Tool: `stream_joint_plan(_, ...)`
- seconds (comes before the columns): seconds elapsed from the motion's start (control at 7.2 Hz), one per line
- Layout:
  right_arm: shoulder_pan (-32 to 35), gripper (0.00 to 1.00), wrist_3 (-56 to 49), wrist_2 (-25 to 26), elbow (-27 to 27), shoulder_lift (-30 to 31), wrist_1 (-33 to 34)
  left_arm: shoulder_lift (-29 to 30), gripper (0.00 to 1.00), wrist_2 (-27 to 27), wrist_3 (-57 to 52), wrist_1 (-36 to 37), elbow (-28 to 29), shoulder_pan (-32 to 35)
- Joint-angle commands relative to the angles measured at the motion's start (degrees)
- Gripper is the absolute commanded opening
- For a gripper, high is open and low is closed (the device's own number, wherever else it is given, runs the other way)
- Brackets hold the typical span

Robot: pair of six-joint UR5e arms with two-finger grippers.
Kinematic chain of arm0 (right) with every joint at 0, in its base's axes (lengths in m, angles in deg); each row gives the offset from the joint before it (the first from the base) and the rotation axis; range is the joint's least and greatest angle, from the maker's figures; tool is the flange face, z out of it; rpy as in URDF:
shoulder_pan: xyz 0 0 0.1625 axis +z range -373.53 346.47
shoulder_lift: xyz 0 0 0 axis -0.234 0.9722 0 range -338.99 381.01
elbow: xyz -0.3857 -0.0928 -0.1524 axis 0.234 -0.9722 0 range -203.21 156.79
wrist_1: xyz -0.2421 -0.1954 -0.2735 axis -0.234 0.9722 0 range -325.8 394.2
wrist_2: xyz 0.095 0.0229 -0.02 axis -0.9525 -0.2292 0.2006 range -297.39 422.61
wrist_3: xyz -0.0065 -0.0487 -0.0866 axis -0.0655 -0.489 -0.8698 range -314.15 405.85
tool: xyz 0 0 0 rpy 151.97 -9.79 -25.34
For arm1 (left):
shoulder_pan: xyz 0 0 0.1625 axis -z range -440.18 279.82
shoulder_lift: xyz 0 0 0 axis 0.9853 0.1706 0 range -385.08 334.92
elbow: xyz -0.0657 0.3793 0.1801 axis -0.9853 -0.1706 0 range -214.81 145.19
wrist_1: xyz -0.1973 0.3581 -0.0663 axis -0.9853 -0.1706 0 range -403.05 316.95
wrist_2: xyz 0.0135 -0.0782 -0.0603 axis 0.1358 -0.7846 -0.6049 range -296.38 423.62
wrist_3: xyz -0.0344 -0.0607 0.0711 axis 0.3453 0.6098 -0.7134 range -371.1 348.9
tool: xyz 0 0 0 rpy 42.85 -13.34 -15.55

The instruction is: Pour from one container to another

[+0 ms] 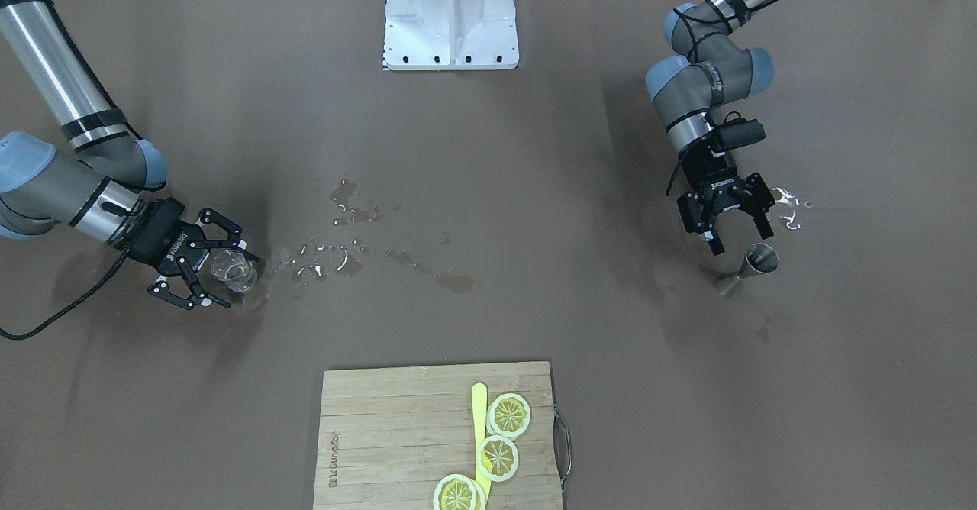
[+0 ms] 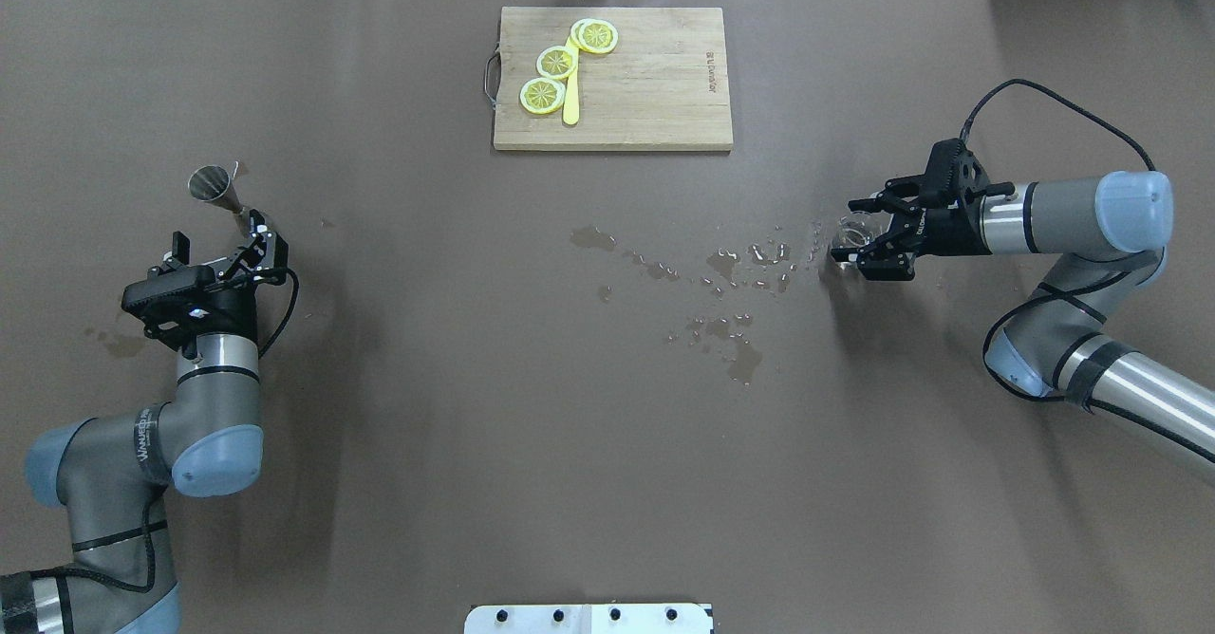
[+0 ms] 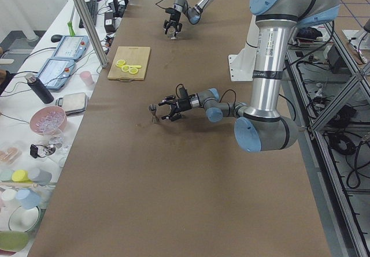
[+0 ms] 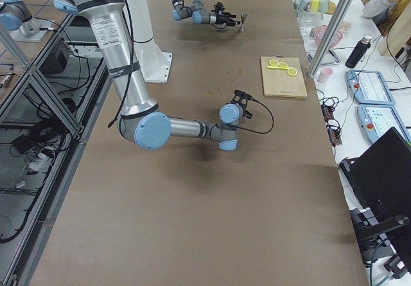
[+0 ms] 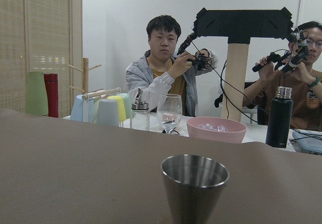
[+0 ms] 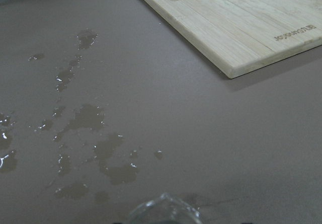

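Though wide open, right end effector [image 1: 235,279] around clear tumbler [image 1: 231,269] (upright)

You get bright, even overhead light on the brown surface [image 1: 534,151]; the arms throw only soft, wide shadows; the spilled water [image 1: 343,254] glints white; in your right wrist view the tumbler [image 6: 163,211] rim is blurred at the bottom edge; the left wrist view holds the jigger [image 5: 194,186] fairly sharp against the brown surface.
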Motion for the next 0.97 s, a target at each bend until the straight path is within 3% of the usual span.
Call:
stream_joint_plan(0.0, -0.33, 0.75, 0.45, 0.33, -0.08, -0.10, 0.01, 0.53, 0.99, -0.16, 0.19, 6.79, 0.49, 0.02)
stream_joint_plan(0.83, -0.24, 0.44, 0.45, 0.24, 0.01, -0.10, 0.01, 4.74, 0.98, -3.49, 0.19, 4.20, 2.14, 3.34)
